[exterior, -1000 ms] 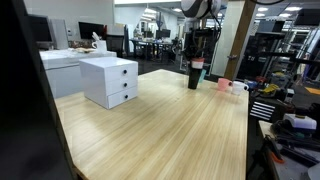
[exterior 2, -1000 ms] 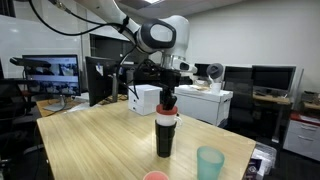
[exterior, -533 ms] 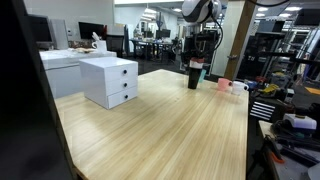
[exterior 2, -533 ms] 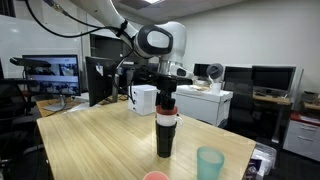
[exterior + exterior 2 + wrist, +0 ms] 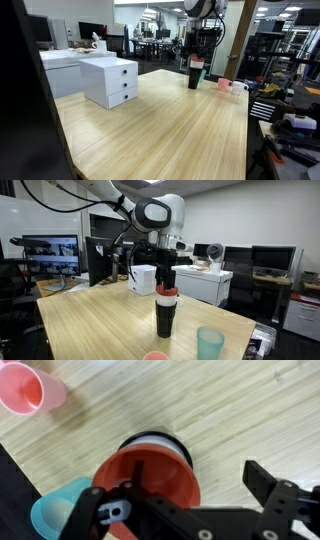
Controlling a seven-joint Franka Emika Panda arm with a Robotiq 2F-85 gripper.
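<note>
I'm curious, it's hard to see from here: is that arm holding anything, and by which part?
Nothing, it seems: the gripper hovers open above the red plastic cup topping the stack, one finger clear of its rim.

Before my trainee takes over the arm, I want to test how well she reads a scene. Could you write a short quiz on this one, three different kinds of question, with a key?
1. True or false: the end effector hangs directly above the stack of cups.
2. Which colour is the topmost cup of the stack? A) red B) yellow C) green
3. In the wrist view, how many single cups stand on the table beside the stack?

Key
1. True.
2. A: the red cup sits on top.
3. Two: the teal cup and the pink cup.
</note>
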